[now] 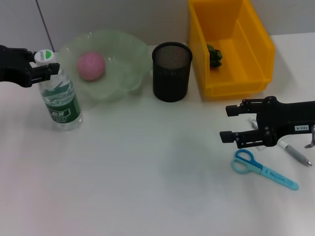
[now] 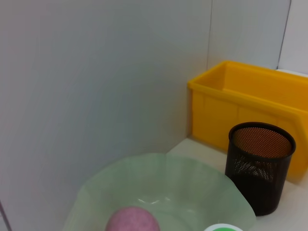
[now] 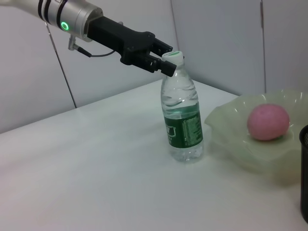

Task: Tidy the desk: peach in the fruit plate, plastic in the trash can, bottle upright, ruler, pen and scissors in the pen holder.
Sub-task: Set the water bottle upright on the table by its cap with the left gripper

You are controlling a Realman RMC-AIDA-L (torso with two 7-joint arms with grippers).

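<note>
In the lower right of the head view we see the blue scissors (image 1: 263, 168) lying flat on the table, and just above them our right gripper (image 1: 235, 124) hangs with its fingers spread, beside the pen (image 1: 295, 153). Farther, at the upper left, our left gripper (image 1: 50, 69) pinches the neck of the upright bottle (image 1: 59, 95). Behind are the fruit plate (image 1: 123, 54) holding the peach (image 1: 91, 66), the black pen holder (image 1: 172, 72) and the yellow trash can (image 1: 256, 49).

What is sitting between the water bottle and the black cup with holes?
The green fruit plate with the pink peach in it lies between the bottle and the mesh pen holder, seen best in the head view.
</note>
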